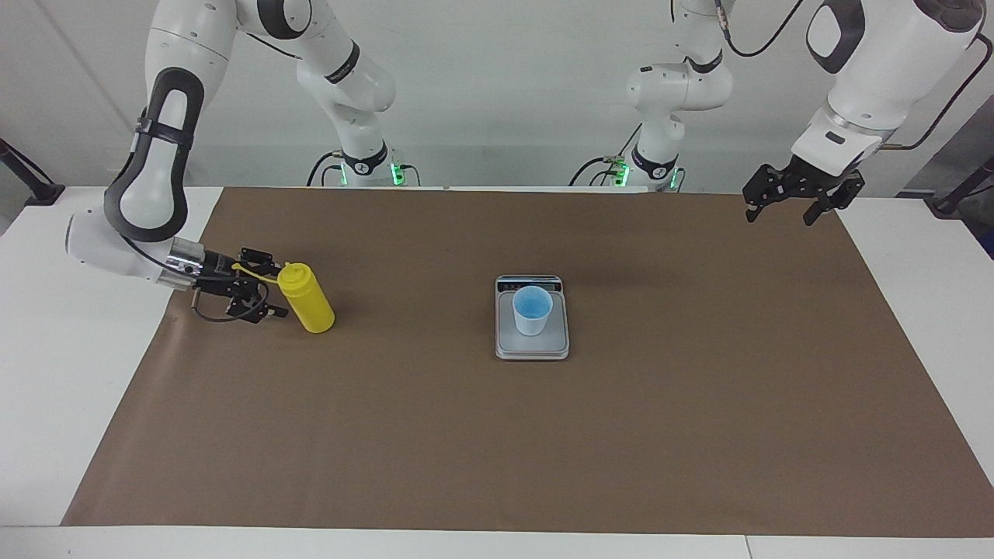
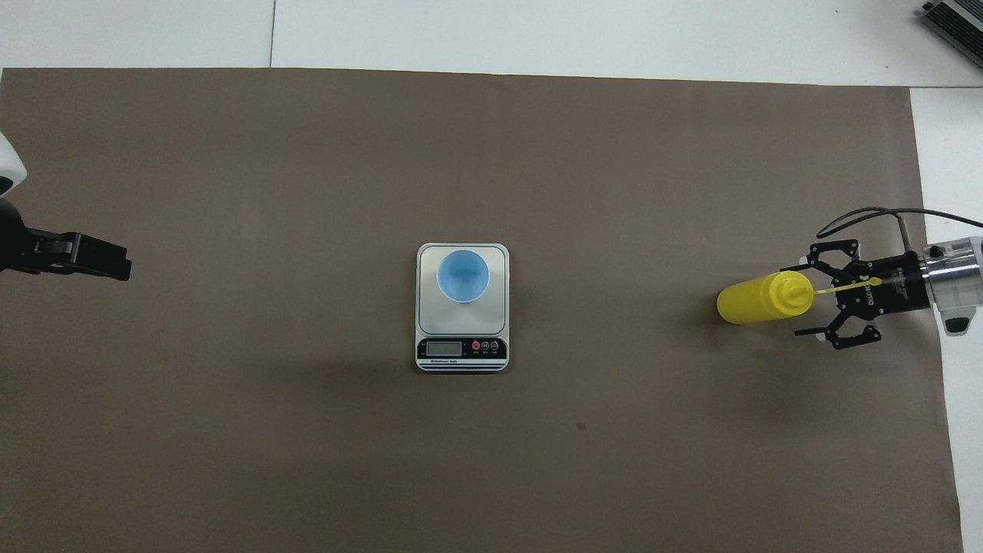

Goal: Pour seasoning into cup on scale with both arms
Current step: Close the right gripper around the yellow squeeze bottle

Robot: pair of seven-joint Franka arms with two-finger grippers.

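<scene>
On the brown paper-covered table [image 1: 497, 435], the right gripper [image 1: 268, 291], fingers spread, flanks the bright yellow plastic squeeze bottle [image 1: 307, 299]; the left gripper [image 1: 784, 203] waits open. Closing on the bottle seems next.

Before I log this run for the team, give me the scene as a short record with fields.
seasoning: yellow squeeze bottle standing on the brown mat, toward the right arm's end of the table, nozzle up, cap strap hanging off
cup: pale blue cup upright on the scale's plate
scale: silver-grey scale mid-mat, display end nearer the robots
right end effector: open, low beside the bottle at its top, fingers either side of the strap, not gripping
left end effector: open, waits raised over the mat at its own end
poured: nothing yet
</scene>
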